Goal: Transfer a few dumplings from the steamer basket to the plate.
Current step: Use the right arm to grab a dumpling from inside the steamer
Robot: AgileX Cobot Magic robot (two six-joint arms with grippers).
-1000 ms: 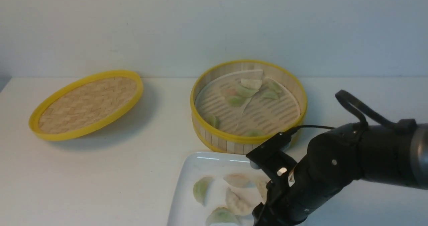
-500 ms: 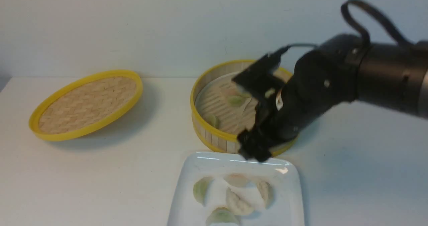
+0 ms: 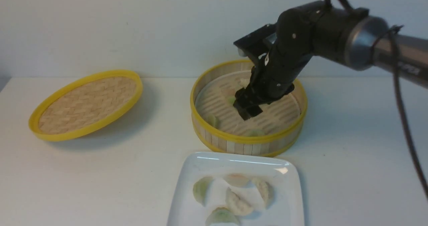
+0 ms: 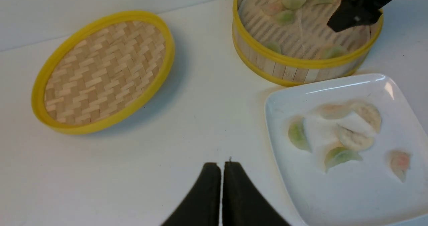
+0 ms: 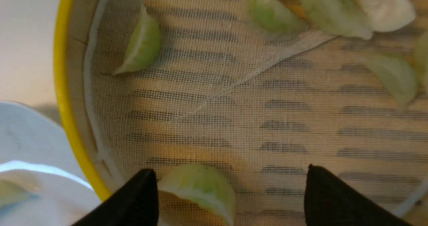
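A shallow round lid (image 3: 87, 104) of woven bamboo strips with a yellow rim is lying well off to the left of the right gripper (image 3: 247, 111), lower than it and not touching it. Its herringbone weave is facing up, and it is casting a soft shadow on the side toward that gripper. It is also sitting out ahead of the left gripper (image 4: 222, 172), well apart from its tips. A plain white table (image 3: 100, 186) is stretching beneath both grippers and carrying the lid. A bare pale wall (image 3: 100, 25) is rising behind the right gripper, meeting the table's far edge.
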